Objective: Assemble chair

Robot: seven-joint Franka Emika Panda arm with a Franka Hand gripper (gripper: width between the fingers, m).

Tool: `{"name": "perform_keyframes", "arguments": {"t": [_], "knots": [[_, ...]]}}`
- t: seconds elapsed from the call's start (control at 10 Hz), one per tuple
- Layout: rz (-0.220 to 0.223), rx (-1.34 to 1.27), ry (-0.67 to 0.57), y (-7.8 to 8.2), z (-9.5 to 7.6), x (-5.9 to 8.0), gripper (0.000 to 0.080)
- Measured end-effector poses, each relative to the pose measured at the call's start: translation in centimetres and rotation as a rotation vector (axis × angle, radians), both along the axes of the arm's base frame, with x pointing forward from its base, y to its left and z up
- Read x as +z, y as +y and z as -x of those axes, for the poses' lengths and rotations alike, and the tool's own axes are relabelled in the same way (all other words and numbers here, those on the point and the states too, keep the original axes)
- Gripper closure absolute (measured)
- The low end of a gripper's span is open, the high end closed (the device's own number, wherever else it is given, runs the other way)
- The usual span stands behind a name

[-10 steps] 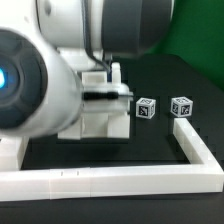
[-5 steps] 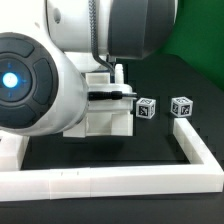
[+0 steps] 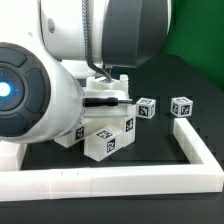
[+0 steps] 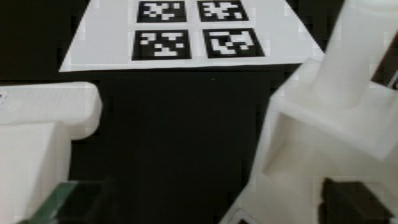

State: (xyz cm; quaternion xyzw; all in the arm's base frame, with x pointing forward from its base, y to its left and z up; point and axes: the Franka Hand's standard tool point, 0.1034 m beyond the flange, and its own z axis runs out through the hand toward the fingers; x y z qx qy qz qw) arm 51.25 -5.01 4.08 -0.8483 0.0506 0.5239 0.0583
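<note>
In the exterior view the chair's chunky white block [image 3: 106, 138] stands turned, with several square tags facing the camera, just under the arm. Two small tagged cubes [image 3: 147, 108] [image 3: 181, 105] stand to its right in this view. My gripper [image 3: 112, 95] sits low at the block's left side and is mostly hidden by the arm. In the wrist view my gripper [image 4: 210, 203] is open wide. A tall white chair part [image 4: 329, 140] stands between the jaws, close against one finger [image 4: 356, 205] and far from the other finger [image 4: 64, 205]. Another white part [image 4: 45, 150] lies outside the jaws.
The marker board [image 4: 187, 32] lies ahead of the gripper in the wrist view. The long white L-shaped border rail [image 3: 120, 183] runs along the front and up the exterior view's right side [image 3: 190, 140]. The big arm body [image 3: 30, 90] hides the exterior view's left.
The white block has turned, so its tagged faces now show. The arm has shifted slightly. The two cubes have not moved.
</note>
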Motion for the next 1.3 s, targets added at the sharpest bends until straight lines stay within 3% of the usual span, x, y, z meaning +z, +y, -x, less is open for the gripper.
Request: {"name": "perform_keyframes", "arguments": {"t": [0.2,0.3,0.5,0.7,0.8,0.9,1.0,1.3], "knots": [[-0.011,-0.001,-0.001,-0.5,0.1,0.0,0.0159],[-0.038,0.004,-0.01,-1.0,-0.1,0.2,0.0152],[-0.071,0.008,-0.039,-1.8,-0.7,1.5,0.0151],[-0.065,-0.001,-0.07,-2.4,-1.1,3.1,0.0151],[-0.064,0.0,-0.072,-2.3,-1.1,2.7,0.0151],[-0.042,0.007,-0.187,-2.7,-2.9,2.0,0.0151],[-0.022,0.007,-0.295,-2.8,-3.7,2.3,0.0151],[-0.025,0.044,-0.539,-4.5,-4.0,2.2,0.0151]]}}
